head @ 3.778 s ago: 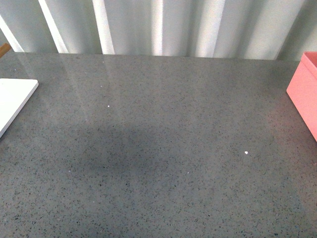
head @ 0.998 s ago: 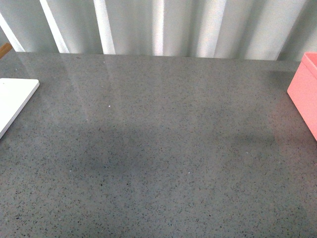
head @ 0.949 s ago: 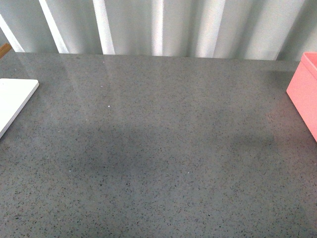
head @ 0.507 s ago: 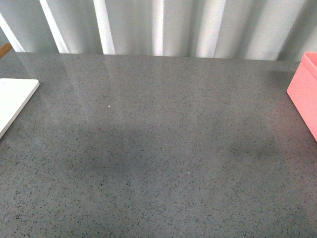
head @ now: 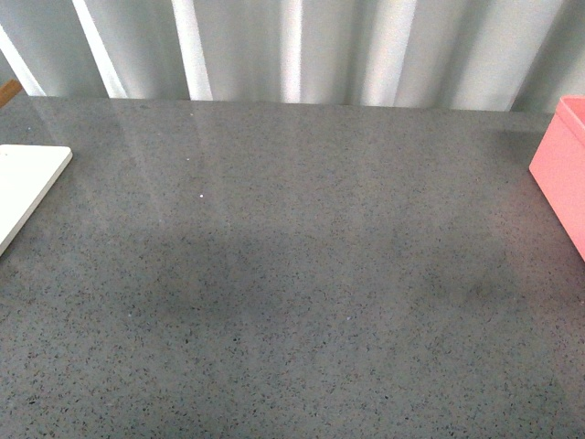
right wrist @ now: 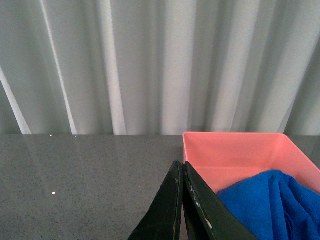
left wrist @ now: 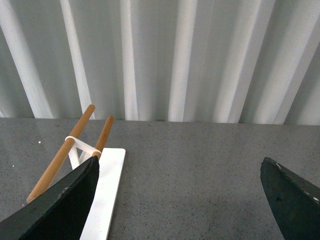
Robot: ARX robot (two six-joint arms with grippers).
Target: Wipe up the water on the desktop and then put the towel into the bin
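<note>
already the towel [right wrist: 265,205] is lying bunched inside the bin [right wrist: 235,150], so the job is looking finished. the right gripper [right wrist: 183,200] is sitting beside it with fingers pressed together, gripping nothing. the left gripper [left wrist: 177,195] is hanging wide apart and empty over the desktop [head: 302,274], which is showing no puddle.

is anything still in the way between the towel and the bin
Nothing visible. In the right wrist view the towel already lies inside the bin, beside the right gripper, whose jaws are shut and hold nothing. No lid or other object blocks the bin's opening.
</note>
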